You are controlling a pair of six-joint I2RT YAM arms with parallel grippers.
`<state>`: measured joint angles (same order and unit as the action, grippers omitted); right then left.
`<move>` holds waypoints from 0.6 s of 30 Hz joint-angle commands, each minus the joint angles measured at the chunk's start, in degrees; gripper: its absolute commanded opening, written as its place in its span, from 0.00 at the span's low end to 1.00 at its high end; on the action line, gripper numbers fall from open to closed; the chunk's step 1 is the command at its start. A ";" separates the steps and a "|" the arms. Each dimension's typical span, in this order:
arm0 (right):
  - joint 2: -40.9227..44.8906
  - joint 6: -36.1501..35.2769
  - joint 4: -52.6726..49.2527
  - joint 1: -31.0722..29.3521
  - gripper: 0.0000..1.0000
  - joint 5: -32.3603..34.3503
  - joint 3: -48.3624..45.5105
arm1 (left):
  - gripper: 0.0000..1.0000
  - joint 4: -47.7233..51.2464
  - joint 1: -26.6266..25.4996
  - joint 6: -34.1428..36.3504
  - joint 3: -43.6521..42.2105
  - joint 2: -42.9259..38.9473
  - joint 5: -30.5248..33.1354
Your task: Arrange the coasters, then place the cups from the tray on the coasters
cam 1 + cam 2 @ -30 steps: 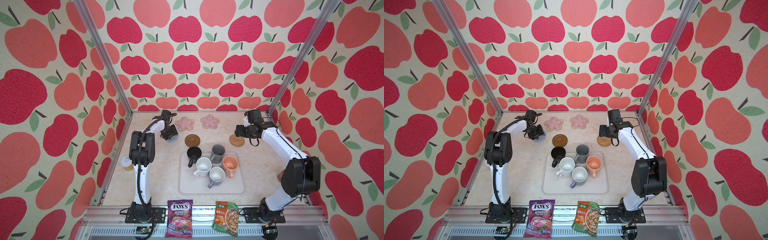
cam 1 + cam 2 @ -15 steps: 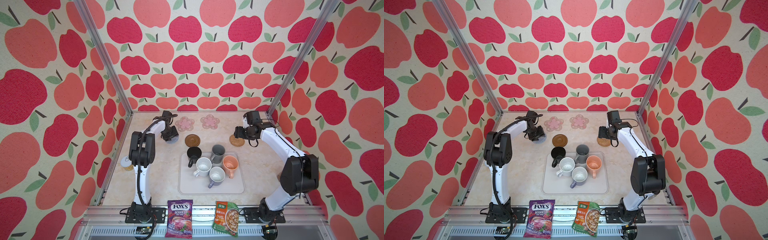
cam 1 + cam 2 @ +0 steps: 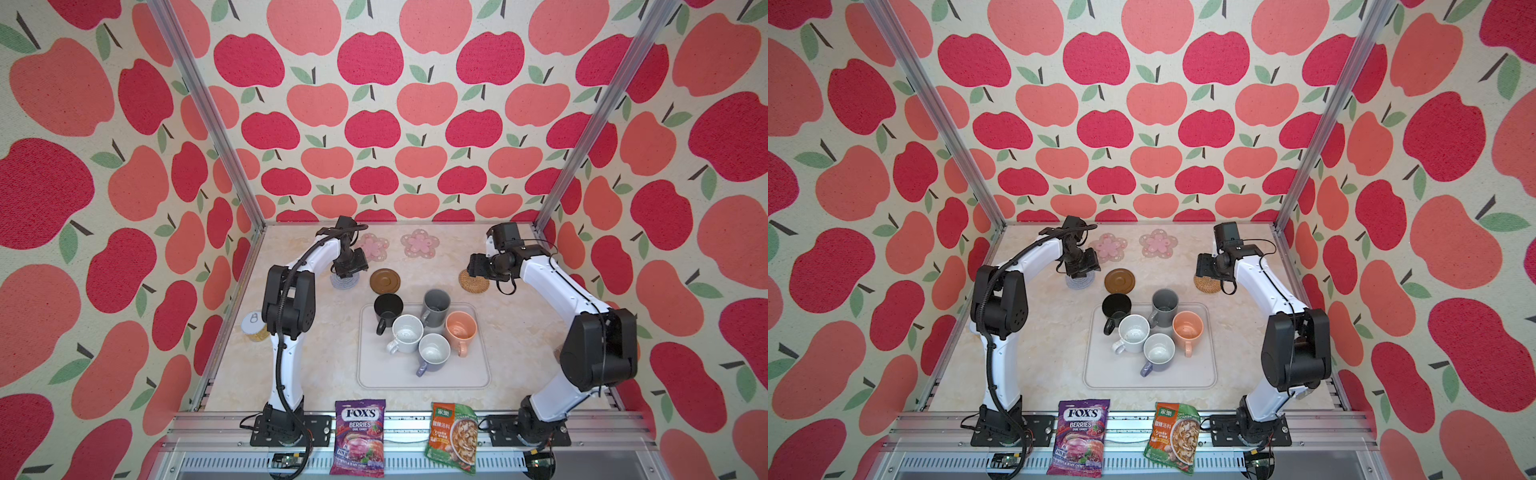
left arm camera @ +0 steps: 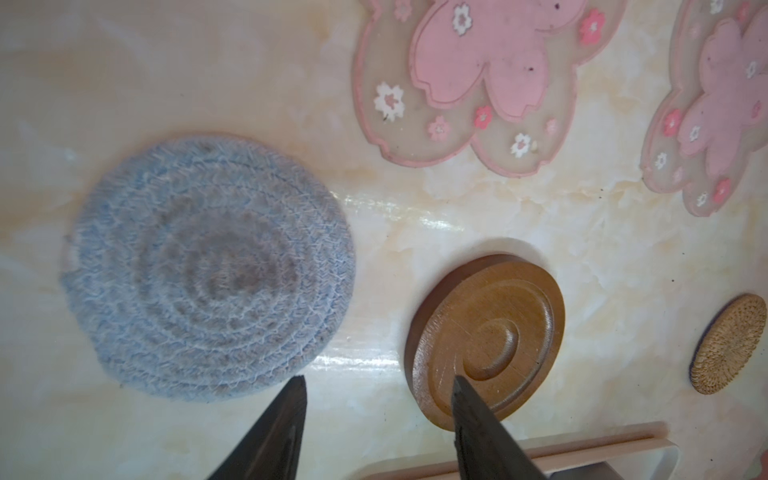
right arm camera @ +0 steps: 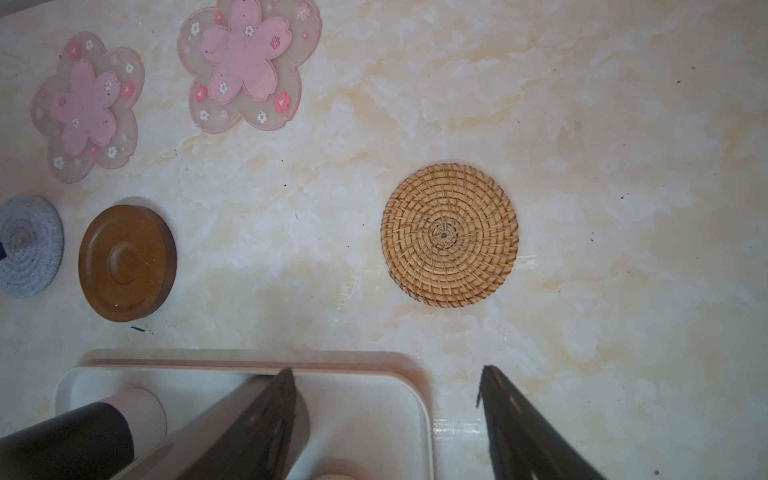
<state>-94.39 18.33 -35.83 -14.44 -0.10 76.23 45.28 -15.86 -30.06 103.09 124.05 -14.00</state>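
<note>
Left gripper hovers empty, jaws apart, above the gap between the grey woven coaster and brown disc coaster, while the right gripper, also spread and empty, hangs near the rattan coaster, and five cups cluster on the tray.

I was boxed in by loud apple-print walls, silver corner posts, and a creamy marble-look surface underneath.

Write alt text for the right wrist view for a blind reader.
A tan rattan coaster lies alone on the marble tabletop beyond the right gripper's open fingers. Two pink flower coasters, a brown disc and a grey woven coaster lie farther off.
</note>
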 commanded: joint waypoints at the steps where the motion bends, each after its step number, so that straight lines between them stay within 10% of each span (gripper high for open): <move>1: -0.04 1.18 -0.20 0.24 0.73 -0.86 -0.92 | 0.56 1.79 -1.18 1.01 1.83 -0.21 -2.63; 18: -0.06 1.42 -0.18 0.25 0.73 -1.26 -1.10 | 0.49 1.67 -5.74 1.42 5.44 6.33 -6.39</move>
<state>-94.39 18.55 -35.66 -14.44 -0.32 75.50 46.15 -21.28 -29.87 107.70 129.32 -18.94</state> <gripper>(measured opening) 0.728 0.495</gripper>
